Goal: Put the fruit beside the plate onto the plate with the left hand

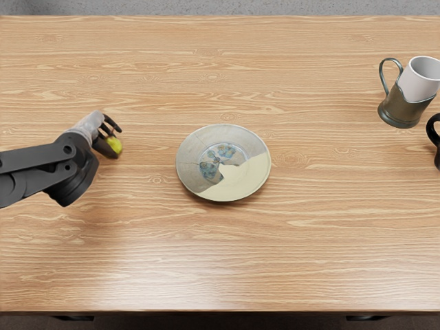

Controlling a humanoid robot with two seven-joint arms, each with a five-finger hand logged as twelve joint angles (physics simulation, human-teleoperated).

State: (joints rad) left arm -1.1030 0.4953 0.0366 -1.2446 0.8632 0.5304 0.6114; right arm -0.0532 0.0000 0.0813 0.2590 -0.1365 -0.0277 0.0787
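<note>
The plate lies in the middle of the table. Well to its left and a little farther, the left robot hand has its fingers curled on the small yellow-green fruit. The carry, I think, must go right and slightly nearer.

Your wooden desk bears a plate at its middle, with a grey mug and a dark object far right.

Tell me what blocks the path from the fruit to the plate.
Nothing visible does. The left hand is closed on the yellow-green fruit, and only bare table lies between it and the plate.
</note>
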